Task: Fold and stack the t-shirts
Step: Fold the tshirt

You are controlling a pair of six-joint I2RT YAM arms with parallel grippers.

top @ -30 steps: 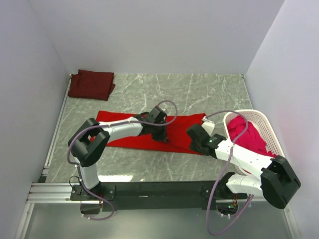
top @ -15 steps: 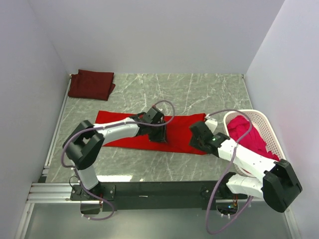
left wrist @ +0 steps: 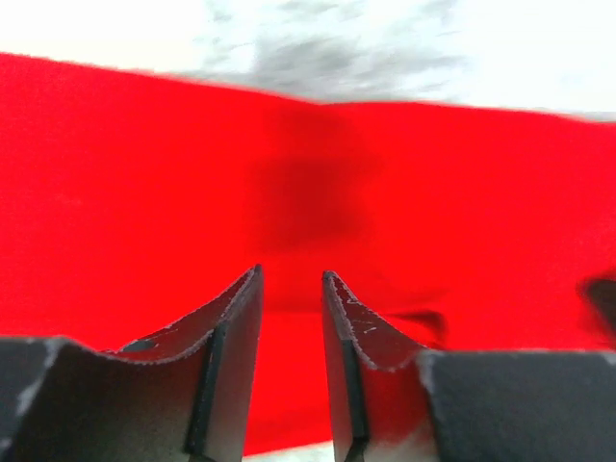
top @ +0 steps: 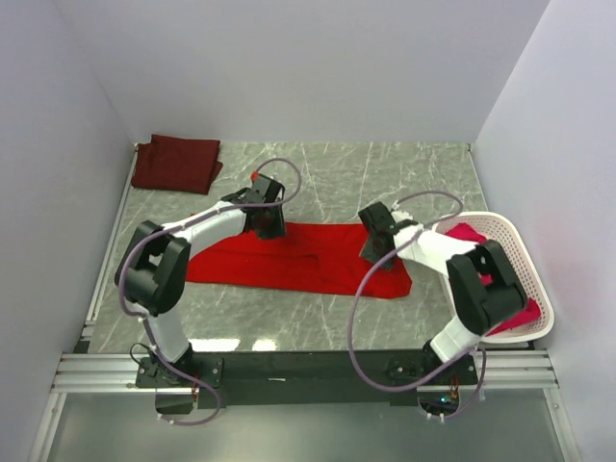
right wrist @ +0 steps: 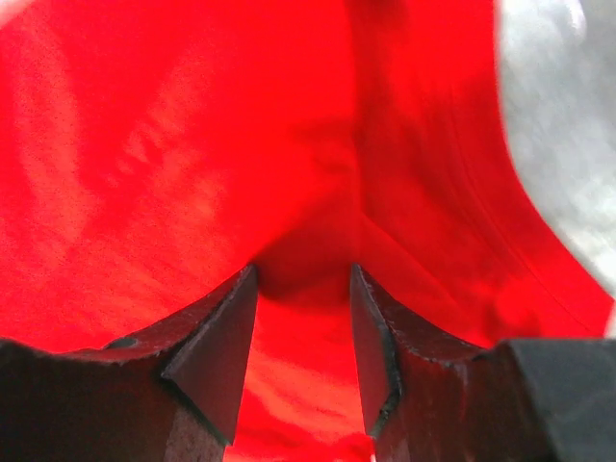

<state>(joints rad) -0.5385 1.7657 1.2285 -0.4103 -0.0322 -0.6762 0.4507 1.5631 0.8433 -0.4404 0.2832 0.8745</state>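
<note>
A bright red t-shirt (top: 298, 262) lies spread across the middle of the marble table. My left gripper (top: 267, 219) is at the shirt's far edge, its jaws partly open with nothing between them. My right gripper (top: 373, 245) is over the shirt's right part, and its tips are apart with no cloth pinched between them. A folded dark maroon t-shirt (top: 176, 162) lies at the far left corner. Pinkish-red shirts (top: 469, 232) sit in the basket, partly hidden by my right arm.
A white perforated basket (top: 527, 265) stands at the right edge of the table. White walls close in the back and both sides. Bare marble (top: 385, 173) shows behind the red shirt.
Both grippers have moved from the shirt's near part toward the back, the left one also leftward. The red cloth has shifted with them and its outline has changed.
</note>
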